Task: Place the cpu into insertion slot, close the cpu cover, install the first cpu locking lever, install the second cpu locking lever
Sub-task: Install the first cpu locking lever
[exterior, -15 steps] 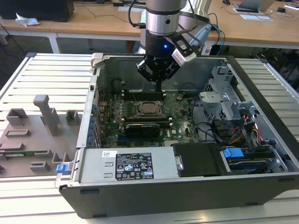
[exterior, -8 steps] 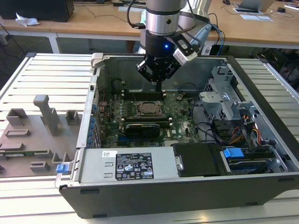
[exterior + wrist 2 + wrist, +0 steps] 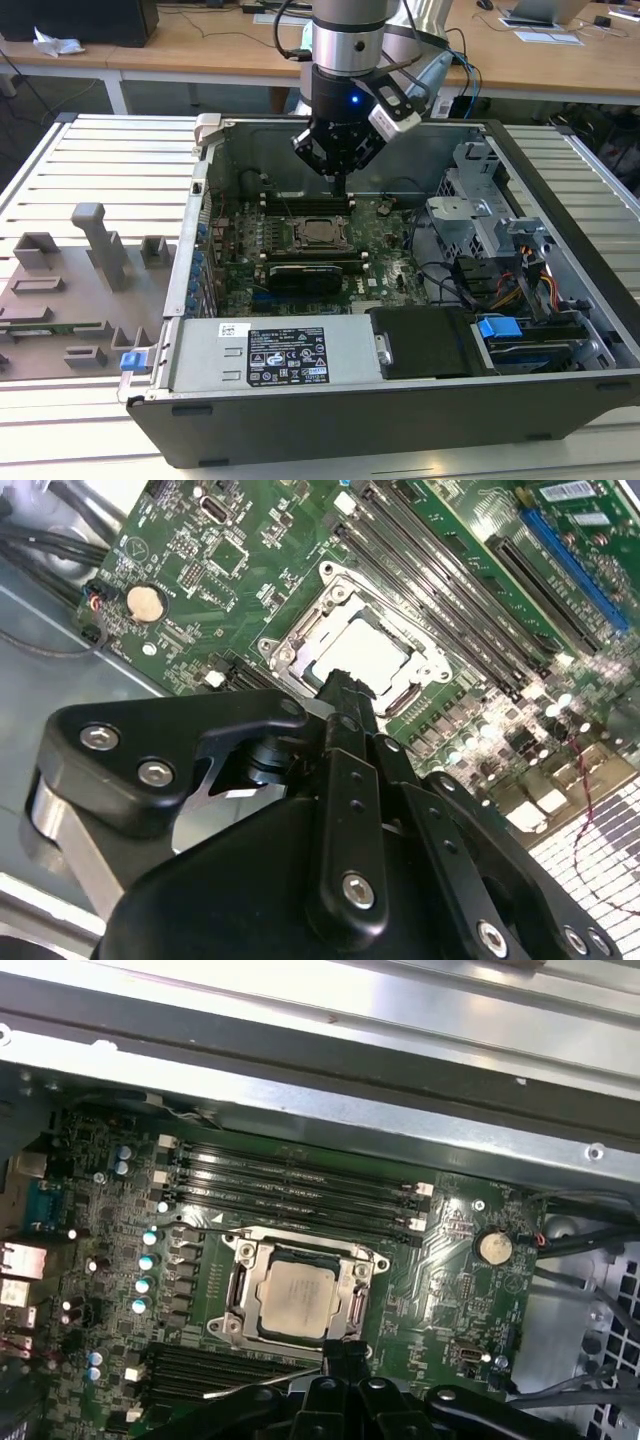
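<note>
The cpu (image 3: 300, 1297) lies flat in the insertion slot (image 3: 238, 1292) on the green motherboard, its silvery top showing through the window of the cpu cover (image 3: 298, 1251), which lies down over it. The same cpu (image 3: 362, 652) and cpu cover (image 3: 300, 638) show in the second wrist view, and the cpu (image 3: 320, 232) in the exterior view. My gripper (image 3: 340, 186) hangs just above the board beside the socket, near the memory slots. Its black fingers (image 3: 345, 695) are pressed together with nothing between them. A thin metal lever (image 3: 255, 1384) runs along the socket's edge near my fingertips.
Long black memory slots (image 3: 300, 1185) run beside the socket. The open computer case (image 3: 300, 425) has metal walls all round, a power supply (image 3: 270, 355) in front, and a drive cage with cables (image 3: 490, 240) at the exterior view's right. A grey fixture (image 3: 80, 280) stands on the exterior view's left.
</note>
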`<state>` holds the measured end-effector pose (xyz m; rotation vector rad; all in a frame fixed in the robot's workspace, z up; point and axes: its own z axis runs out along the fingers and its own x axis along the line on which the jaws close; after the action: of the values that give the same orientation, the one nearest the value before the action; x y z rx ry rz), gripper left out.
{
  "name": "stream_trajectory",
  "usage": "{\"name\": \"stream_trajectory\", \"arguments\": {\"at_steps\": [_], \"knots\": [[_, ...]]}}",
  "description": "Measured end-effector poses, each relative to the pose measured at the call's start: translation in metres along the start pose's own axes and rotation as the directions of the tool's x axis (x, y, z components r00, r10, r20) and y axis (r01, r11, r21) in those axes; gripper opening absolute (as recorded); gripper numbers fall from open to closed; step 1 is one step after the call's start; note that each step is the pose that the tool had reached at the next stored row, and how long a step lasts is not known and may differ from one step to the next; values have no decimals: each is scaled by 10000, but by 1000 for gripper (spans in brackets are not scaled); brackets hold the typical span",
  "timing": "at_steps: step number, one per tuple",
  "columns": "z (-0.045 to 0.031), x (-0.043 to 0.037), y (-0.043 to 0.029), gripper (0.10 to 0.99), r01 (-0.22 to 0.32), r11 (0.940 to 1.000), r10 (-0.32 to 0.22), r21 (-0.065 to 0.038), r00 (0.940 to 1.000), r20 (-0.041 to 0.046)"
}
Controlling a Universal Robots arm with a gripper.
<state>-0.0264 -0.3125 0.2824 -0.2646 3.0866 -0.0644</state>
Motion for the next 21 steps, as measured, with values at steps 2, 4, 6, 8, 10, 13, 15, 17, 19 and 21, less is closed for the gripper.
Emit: {"name": "stream_trajectory", "arguments": {"at_steps": [2,4,6,8,10,13,15,17,19,21], "knots": [[8,-2,0,106,-95,9999,94,-42,9995,-285],[11,-3,0,106,-116,9999,113,-65,9990,-438],[11,-3,0,106,-116,9999,113,-65,9990,-438],[12,6,2,106,-115,9999,112,-67,9990,-438],[11,28,6,106,-115,9999,112,-67,9990,-437],[9,68,12,106,-116,9999,112,-67,9990,-438],[7,95,17,106,-116,9999,113,-67,9990,-437],[6,123,22,106,-116,9999,113,-67,9990,-438],[5,146,26,106,-116,9999,113,-66,9990,-438],[4,165,29,106,-116,9999,113,-66,9990,-438]]}}
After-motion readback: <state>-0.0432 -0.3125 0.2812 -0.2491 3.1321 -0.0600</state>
